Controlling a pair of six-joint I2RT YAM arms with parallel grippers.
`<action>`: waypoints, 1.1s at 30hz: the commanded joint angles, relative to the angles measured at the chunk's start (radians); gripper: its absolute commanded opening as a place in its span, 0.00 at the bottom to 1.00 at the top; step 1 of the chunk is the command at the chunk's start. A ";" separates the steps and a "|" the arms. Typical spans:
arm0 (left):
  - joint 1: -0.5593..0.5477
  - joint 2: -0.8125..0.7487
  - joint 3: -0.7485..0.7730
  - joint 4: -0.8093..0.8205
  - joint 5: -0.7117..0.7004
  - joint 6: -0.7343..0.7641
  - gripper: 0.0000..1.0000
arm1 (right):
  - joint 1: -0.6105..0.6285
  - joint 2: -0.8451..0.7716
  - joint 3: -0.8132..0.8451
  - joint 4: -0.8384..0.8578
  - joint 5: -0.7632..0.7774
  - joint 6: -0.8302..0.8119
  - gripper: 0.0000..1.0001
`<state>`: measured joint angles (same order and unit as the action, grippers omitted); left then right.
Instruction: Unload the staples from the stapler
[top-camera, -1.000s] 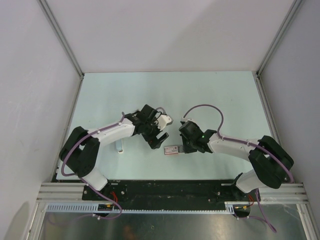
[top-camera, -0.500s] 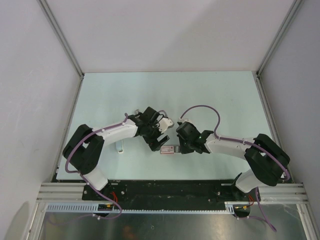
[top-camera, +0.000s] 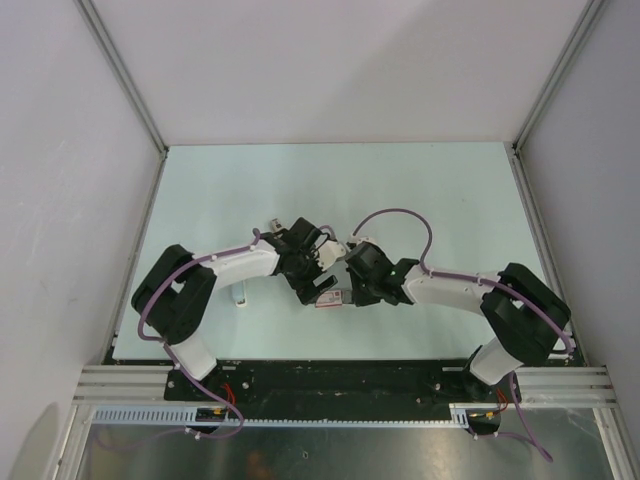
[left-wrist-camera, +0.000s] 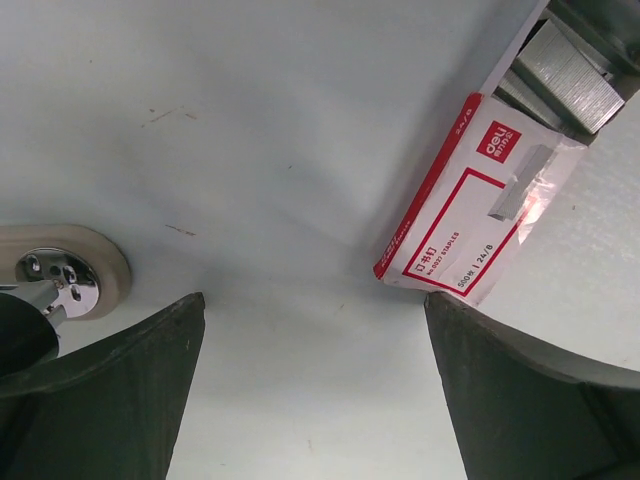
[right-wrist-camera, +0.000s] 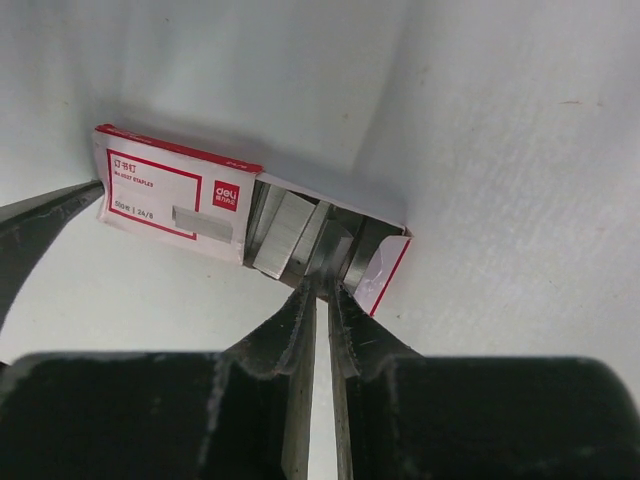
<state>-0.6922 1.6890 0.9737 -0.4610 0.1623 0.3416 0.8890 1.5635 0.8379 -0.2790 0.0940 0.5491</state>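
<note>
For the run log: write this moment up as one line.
left gripper open beside staple box | right gripper shut, tips at staples in box's open end

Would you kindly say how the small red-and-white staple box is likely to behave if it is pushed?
The staple box looks like thin card, so it probably slides easily on the smooth table and dents if squeezed. Its end flap is open, so the staple strips may spill when tilted.
</note>
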 joint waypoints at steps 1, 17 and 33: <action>-0.009 0.011 -0.015 0.030 0.013 0.057 0.96 | 0.015 0.020 0.053 0.039 -0.012 0.015 0.14; -0.013 -0.003 -0.031 0.034 0.018 0.075 0.96 | 0.025 0.063 0.103 0.072 -0.044 0.016 0.14; -0.014 -0.020 -0.037 0.032 0.012 0.083 0.96 | -0.012 -0.070 0.099 -0.075 0.040 -0.016 0.14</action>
<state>-0.6960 1.6833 0.9607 -0.4416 0.1593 0.3595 0.8928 1.5513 0.9092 -0.3115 0.0872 0.5480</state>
